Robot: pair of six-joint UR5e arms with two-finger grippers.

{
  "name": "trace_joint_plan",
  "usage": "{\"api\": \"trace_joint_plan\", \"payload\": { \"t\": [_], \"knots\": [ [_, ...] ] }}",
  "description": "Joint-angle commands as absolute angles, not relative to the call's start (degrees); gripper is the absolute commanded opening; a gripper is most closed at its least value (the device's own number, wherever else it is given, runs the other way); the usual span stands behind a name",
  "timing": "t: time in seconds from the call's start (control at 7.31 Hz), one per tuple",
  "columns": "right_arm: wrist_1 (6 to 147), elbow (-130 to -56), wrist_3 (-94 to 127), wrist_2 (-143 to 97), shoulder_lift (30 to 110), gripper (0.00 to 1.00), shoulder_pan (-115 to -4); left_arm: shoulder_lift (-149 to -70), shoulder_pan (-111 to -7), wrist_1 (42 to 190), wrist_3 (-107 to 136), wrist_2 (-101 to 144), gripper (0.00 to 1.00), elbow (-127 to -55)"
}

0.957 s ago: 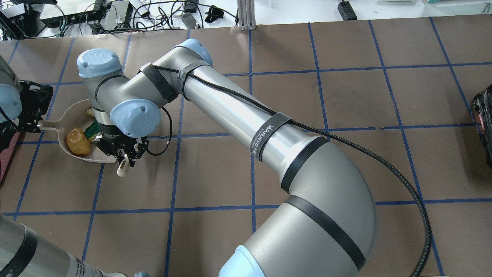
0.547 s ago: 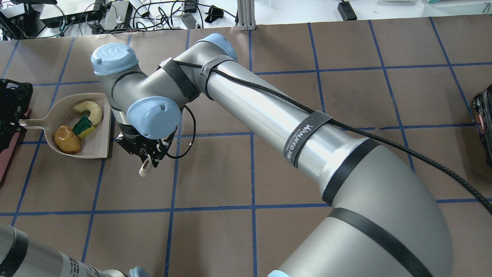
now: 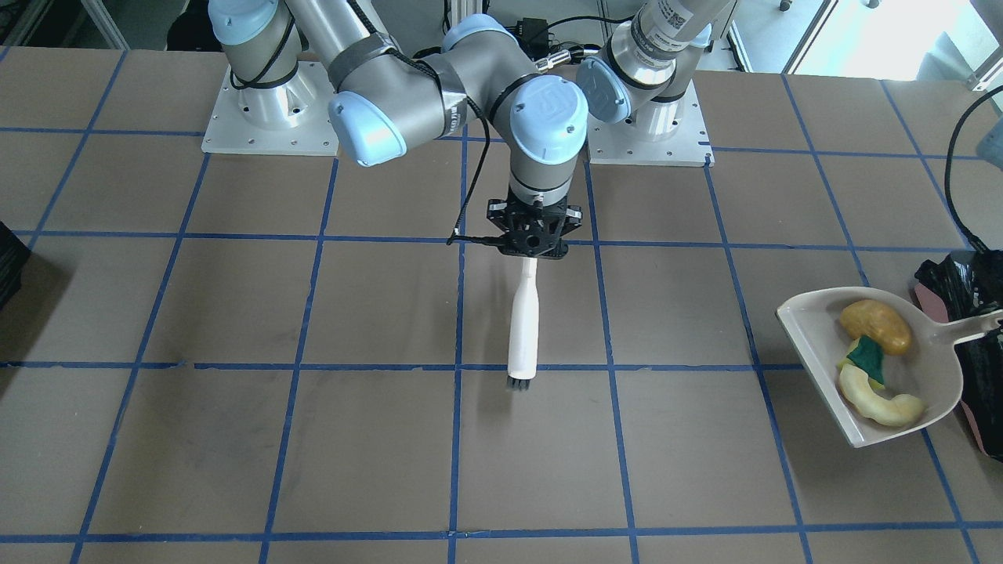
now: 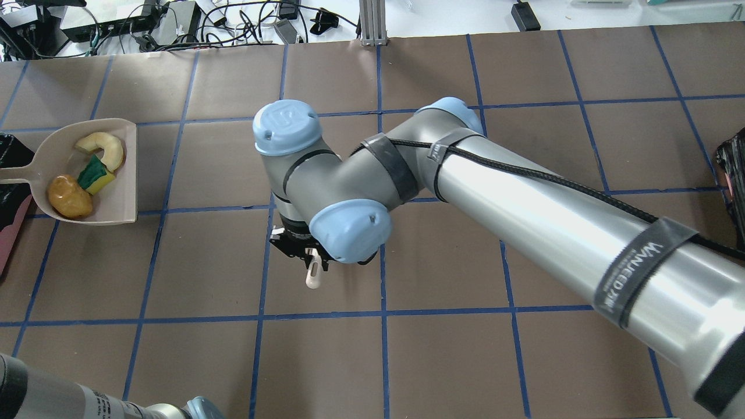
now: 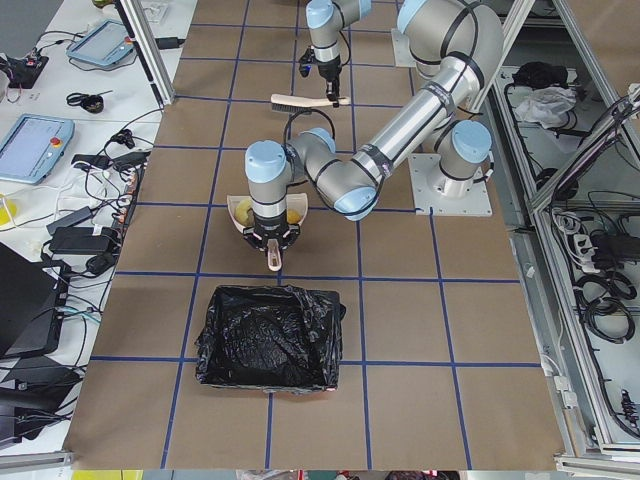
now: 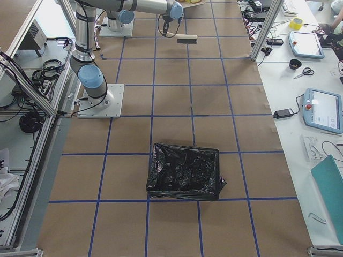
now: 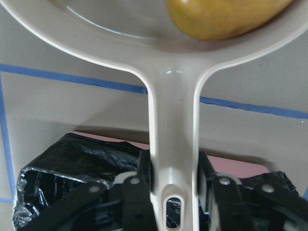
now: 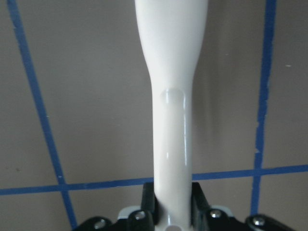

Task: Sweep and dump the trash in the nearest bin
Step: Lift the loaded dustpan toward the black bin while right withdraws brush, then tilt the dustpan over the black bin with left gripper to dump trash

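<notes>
My left gripper is shut on the handle of the white dustpan, at the table's left end. In the pan lie the trash pieces: a tan-orange lump, a green-and-yellow sponge chunk and a pale yellow crescent. The handle end hangs over the edge of the bin, which has a black bag and a pinkish side. My right gripper is shut on the white brush over the middle of the table. Its bristles point away from the robot.
Another black-bagged bin stands at the table's right end and shows at the edge of the overhead view. Cables and electronics lie beyond the far edge. Blue tape lines grid the brown tabletop between the two arms.
My right arm has carried the brush away from the dustpan to the table's middle. The dustpan with the three pieces has been lifted higher above the table.
</notes>
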State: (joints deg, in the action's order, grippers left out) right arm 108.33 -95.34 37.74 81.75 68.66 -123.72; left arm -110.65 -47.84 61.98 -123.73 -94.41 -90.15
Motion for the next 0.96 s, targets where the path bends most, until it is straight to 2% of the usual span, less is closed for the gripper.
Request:
{"api": "trace_joint_plan", "payload": {
  "t": [0.0,0.27,0.55,0.82],
  "knots": [
    [109.16,-105.96,28.07,85.07,75.12,0.0,-120.42,-110.48,-44.66,66.78,-127.85,-90.29,0.0,-86.41],
    [109.16,-109.5,26.72,84.9,77.34,0.0,-119.27,-111.96,-41.41,71.7,-130.5,-87.81,0.0,-81.16],
    [109.07,-111.09,26.54,83.85,77.52,0.0,-119.44,-114.51,-41.05,77.4,-133.84,-88.41,0.0,-72.81],
    [109.07,-111.88,26.8,83.67,77.52,0.0,-119.88,-119.5,-37.9,81.79,-135.79,-88.6,0.0,-65.17]
  ]
}}
